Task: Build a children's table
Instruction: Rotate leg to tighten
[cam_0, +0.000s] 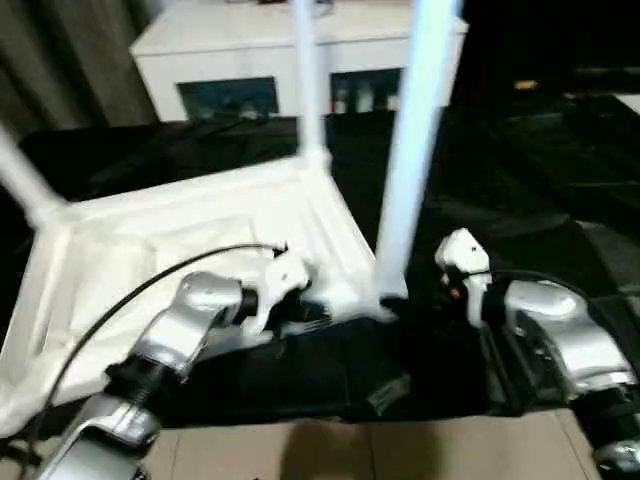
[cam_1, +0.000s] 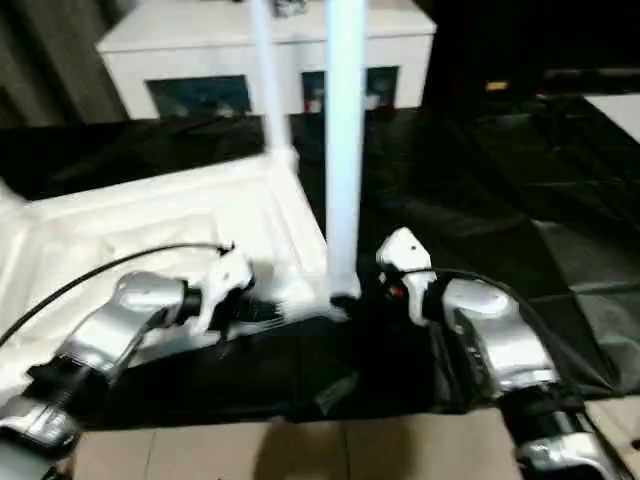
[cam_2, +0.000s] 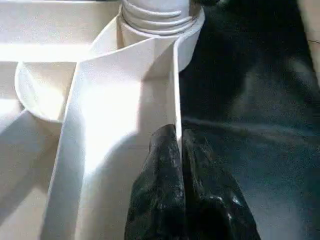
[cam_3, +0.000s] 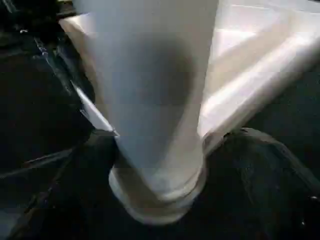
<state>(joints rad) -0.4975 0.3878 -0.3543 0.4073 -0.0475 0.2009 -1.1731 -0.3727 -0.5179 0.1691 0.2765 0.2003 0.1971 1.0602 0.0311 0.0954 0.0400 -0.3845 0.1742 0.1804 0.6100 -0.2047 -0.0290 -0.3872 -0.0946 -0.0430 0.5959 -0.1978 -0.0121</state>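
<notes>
The white tabletop (cam_0: 170, 250) lies upside down on a black cloth, ribbed underside up. Three white legs stand in its corner sockets: one at the far corner (cam_0: 308, 80), one at the near right corner (cam_0: 410, 150) and one at the left (cam_0: 20, 180). My left gripper (cam_2: 177, 132) is shut on the thin rim wall of the tabletop, just short of the near right socket (cam_2: 160, 20). My right gripper (cam_1: 372, 295) sits low beside that corner. In the right wrist view its dark fingers (cam_3: 260, 170) stand apart on either side of the leg's base (cam_3: 160, 165).
A white cabinet with glass doors (cam_0: 300, 50) stands behind the work. The black cloth (cam_0: 520, 180) spreads to the right and back. A grey curtain (cam_0: 60, 60) hangs at the far left. Tan floor (cam_0: 400, 450) shows along the near edge. A black cable (cam_0: 110, 310) loops over my left forearm.
</notes>
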